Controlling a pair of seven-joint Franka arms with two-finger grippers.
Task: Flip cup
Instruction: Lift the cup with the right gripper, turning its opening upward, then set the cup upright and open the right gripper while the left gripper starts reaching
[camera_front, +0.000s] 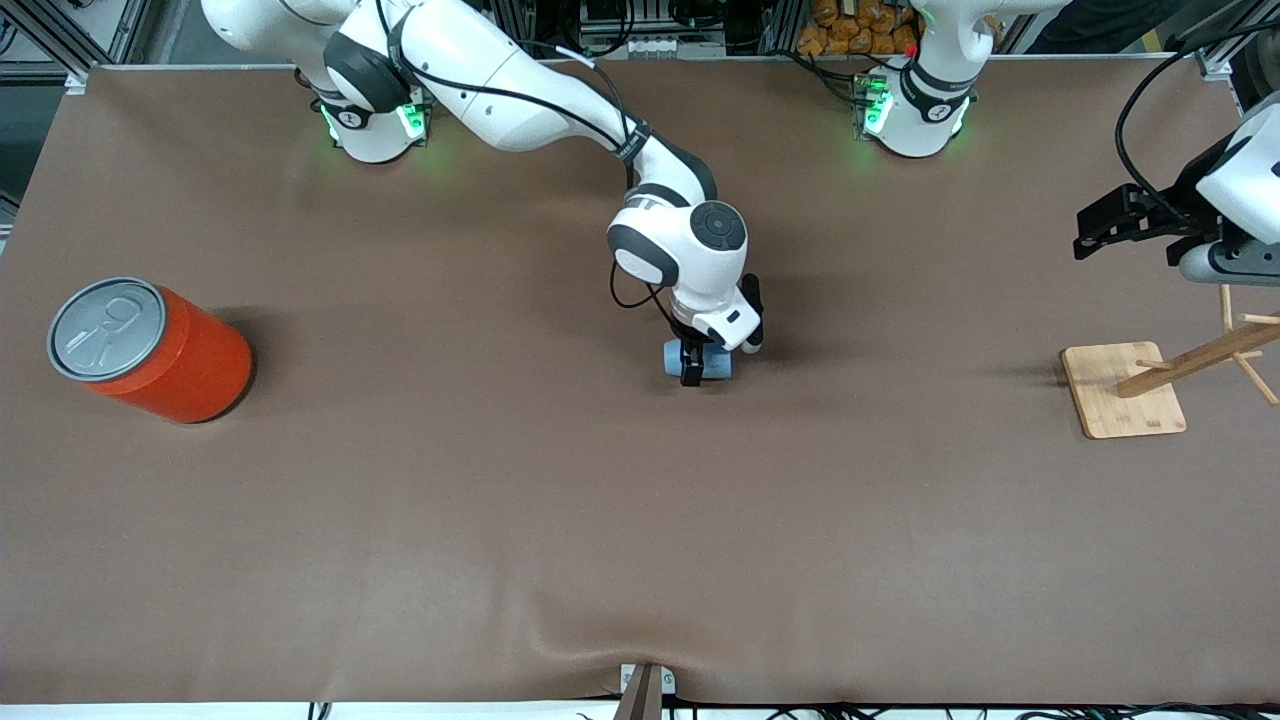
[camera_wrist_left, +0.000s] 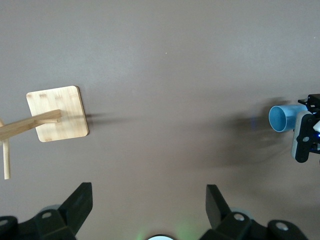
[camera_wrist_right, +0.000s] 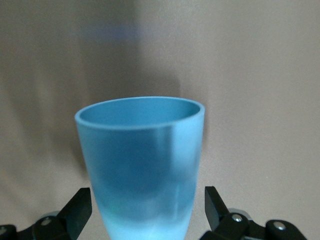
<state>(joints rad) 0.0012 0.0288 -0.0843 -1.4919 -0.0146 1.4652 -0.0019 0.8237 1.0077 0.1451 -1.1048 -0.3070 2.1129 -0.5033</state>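
The cup (camera_front: 715, 360), a small light-blue tumbler, lies on its side on the brown table near the middle, its darker mouth (camera_wrist_left: 280, 118) turned toward the left arm's end. My right gripper (camera_front: 692, 366) reaches down over it and stands open. In the right wrist view the cup (camera_wrist_right: 142, 165) sits between the fingers (camera_wrist_right: 80, 205), with a gap showing on each side. My left gripper (camera_front: 1090, 235) hangs open and empty above the table at the left arm's end, near the wooden stand; its fingertips (camera_wrist_left: 80, 195) frame bare table.
A big orange can (camera_front: 160, 350) with a grey pull-tab lid stands at the right arm's end. A wooden peg stand (camera_front: 1125, 390) on a square base sits at the left arm's end, below the left gripper. Brown table (camera_front: 500, 500) spreads around the cup.
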